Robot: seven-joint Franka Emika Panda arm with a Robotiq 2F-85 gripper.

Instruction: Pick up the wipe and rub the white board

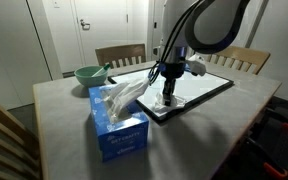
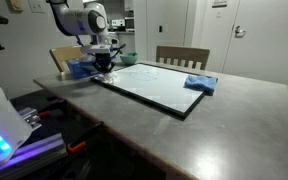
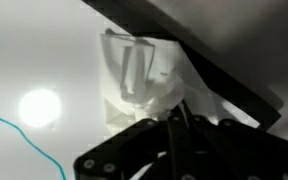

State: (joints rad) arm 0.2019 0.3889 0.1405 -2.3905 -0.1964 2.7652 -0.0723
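Observation:
The white board [image 1: 202, 88] lies flat on the table, black-framed, and shows in both exterior views [image 2: 154, 88]. My gripper [image 1: 167, 97] points down at the board's corner nearest the tissue box [image 2: 104, 70]. In the wrist view the gripper [image 3: 174, 108] is shut on the crumpled white wipe [image 3: 134, 75]. The wipe is pressed on the board's white surface [image 3: 44, 60]. A thin blue pen line [image 3: 24, 140] runs across the board near it. The board's black frame [image 3: 214, 60] crosses the top right of the wrist view.
A blue tissue box [image 1: 119, 125] with a tissue sticking out stands near the board's corner. A green bowl [image 1: 89, 73] sits behind it. A folded blue cloth [image 2: 199, 84] lies on the board's far end. Wooden chairs [image 2: 182, 56] stand around the grey table [image 2: 234, 130].

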